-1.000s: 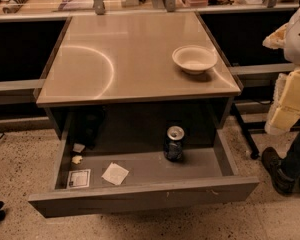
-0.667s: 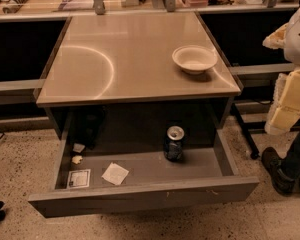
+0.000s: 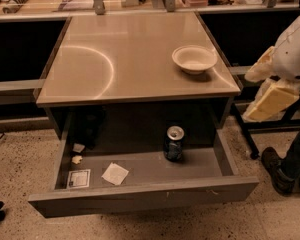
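the robot's hand (image 3: pixel 270 101) hung at the right edge of the view, off the right side of the worktop (image 3: pixel 115 59) and a little above its top; it held nothing that could be seen, and whether it was released or clenched could not be told; nearest to it, a pale bowl (image 3: pixel 194 59) sat upright on the worktop, toward the right edge, well apart from the hand; below the worktop a drawer (image 3: pixel 140 200) stood pulled out; 1 drink can (image 3: pixel 174 143) stood upright in it, right of the middle and toward the back; a white square of paper (image 3: pixel 115 174) lay flat left of the middle, with a small card (image 3: pixel 79 178) just beside it at the front left corner; 2 small scraps (image 3: pixel 77 159) lay further back on the left; a dark shoe (image 3: pixel 274 170) rested on the speckled floor (image 3: pixel 20 174) to the right of the drawer
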Tool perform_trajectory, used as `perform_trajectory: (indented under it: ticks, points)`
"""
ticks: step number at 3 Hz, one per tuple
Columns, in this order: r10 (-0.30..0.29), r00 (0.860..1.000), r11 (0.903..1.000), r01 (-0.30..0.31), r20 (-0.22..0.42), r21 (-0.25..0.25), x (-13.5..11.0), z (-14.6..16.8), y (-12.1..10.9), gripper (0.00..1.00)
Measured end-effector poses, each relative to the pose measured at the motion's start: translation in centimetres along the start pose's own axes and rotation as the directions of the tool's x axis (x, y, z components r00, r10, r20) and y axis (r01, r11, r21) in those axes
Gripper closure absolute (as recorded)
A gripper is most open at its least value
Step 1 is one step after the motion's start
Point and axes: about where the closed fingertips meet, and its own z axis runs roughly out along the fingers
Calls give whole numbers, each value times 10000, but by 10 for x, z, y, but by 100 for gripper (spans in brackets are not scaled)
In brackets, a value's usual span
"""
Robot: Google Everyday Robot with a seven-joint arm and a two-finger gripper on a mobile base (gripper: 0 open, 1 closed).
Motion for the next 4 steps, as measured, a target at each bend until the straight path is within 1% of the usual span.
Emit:
perform_trajectory:
  ticks: [1,2,3,4]
  points:
    - [-145,9976,9999,141,680,72,-5,50,-5,64]
    - [-293,9933,9996,290,1116,42,-13,110,-5,87]
    - [-17,9928,9997,47,1196,-253,-15,181,-1,100]
    - [-17,9928,9997,47,1196,-253,-15,181,-1,100]
